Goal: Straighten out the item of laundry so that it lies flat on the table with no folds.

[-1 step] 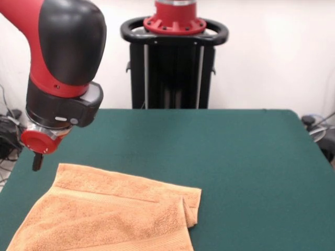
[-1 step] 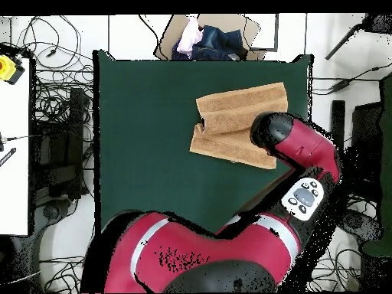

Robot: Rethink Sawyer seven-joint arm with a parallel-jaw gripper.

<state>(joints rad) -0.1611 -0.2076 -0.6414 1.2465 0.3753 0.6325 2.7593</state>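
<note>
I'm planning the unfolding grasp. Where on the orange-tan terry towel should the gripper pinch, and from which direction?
Probably the loose corner of the folded-over flap on the orange-tan terry towel, where the top layer doubles back and lifts off the layer beneath. Come straight down from above the dark green felt table, then pull outward, away from the fold, to open it.

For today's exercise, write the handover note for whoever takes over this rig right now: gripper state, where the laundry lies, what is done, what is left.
Gripper: hangs low over the dark green felt-topped table, just beyond the towel's far corner. Whether it is open or shut cannot be told; it does not appear to hold anything.
Laundry: the orange-tan terry hand towel lies near one table edge, partly under the arm in the overhead view.
Done: nothing visible; the towel is folded over itself, with a doubled flap at one side.
Left: grasp an edge, pull the folds open, and lay it flat.
</note>
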